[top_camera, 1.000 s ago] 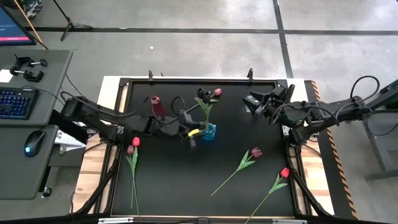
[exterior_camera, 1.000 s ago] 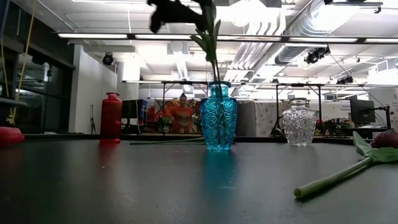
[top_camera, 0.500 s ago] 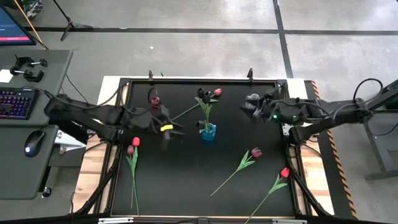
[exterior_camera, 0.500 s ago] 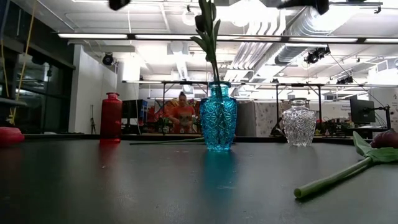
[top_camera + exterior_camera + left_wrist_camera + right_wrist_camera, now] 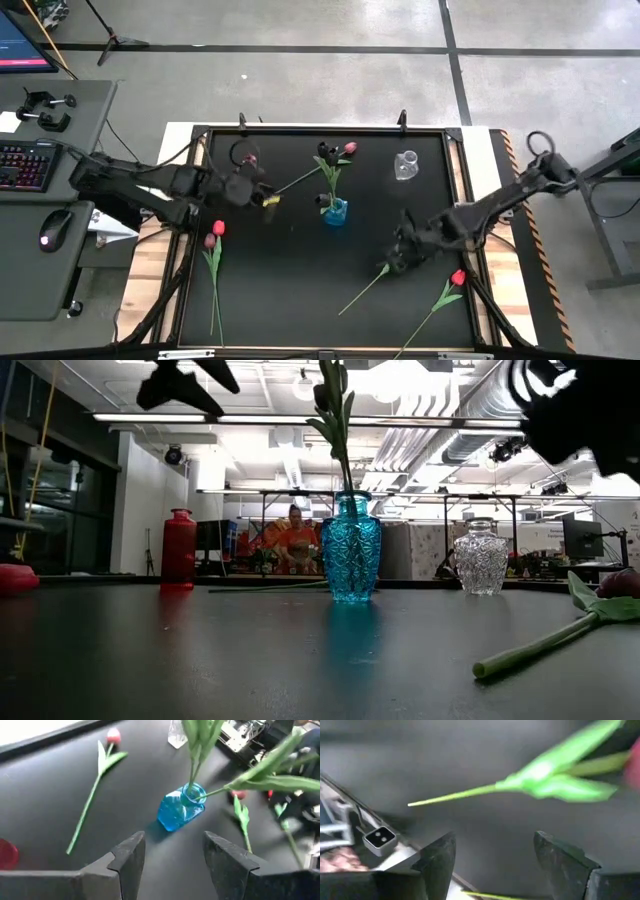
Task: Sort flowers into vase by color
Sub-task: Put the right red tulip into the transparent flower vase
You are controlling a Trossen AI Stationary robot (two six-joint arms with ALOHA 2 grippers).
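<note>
Black worktop [image 5: 300, 290] spans the scene as the right pincer [image 5: 398, 256] reaches low over a tulip [image 5: 375, 280] lying near the front right, fingers spread apart and holding nothing, with its green stem crossing just ahead in the right wrist view. Across the surface, the left pincer [image 5: 262, 196] hangs spread and empty between the red vase [image 5: 179, 549] and the blue vase [image 5: 336, 211]. Two flowers stand in the blue vase; a clear vase [image 5: 405, 165] sits at the back right. Two tulips [image 5: 214, 250] lie at the left edge, another [image 5: 445, 291] at the front right. Beyond the worktop, a person in orange [image 5: 293, 541] sits in an open, ceiling-lit workshop. Motion blur smears the right pincer, and the tulip's head beneath it is hidden from above.
</note>
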